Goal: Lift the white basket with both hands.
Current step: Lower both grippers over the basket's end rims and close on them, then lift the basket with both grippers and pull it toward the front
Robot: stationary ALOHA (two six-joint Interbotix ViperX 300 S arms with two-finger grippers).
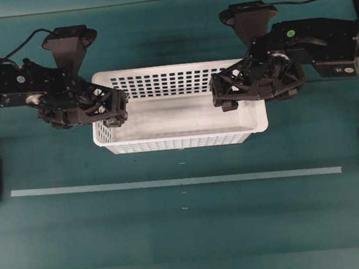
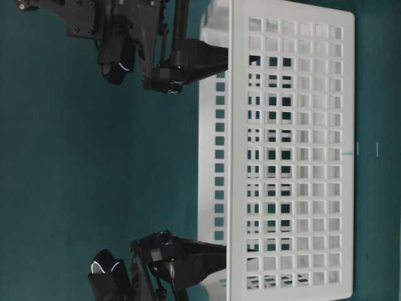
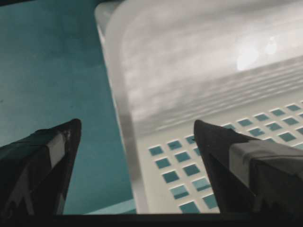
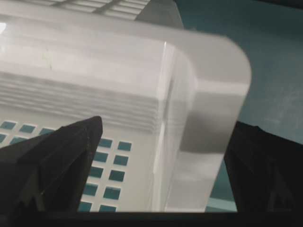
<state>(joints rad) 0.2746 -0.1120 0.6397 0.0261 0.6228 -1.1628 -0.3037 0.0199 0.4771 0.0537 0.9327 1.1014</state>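
Basket: large rectangular white plastic basket (image 1: 184, 118) with rounded rim, solid floor, walls pierced by rows of small rectangular holes; appears empty.
Position: sits flat on the teal table surface (image 1: 189, 235), mid-table between the two arms, long side facing the pale tape strip (image 1: 176, 182) laid across the table nearer the front.
Handling, judged: thin moulded plastic, probably light; rim stiff enough to carry it, walls likely to flex if squeezed hard. Smooth, glossy finish, so some slip risk. Not fragile.
Where to hold: the short end walls just under the rolled rim, one finger inside, one outside; both ends together so it rises level.
Left gripper (image 3: 137, 161): black skeletal fingers spread wide, straddling the left end wall; one finger over the table outside, the other over the perforated inner wall. Nothing held.
Right gripper (image 4: 163, 165): also wide apart, straddling the right end wall near its corner. Nothing held.
Contact: cannot tell whether any finger touches plastic; none pinching.
Stage, judged: basket not yet off the table; closing on both walls comes first.
Risk, judged: uneven closing could tilt or skid the basket.
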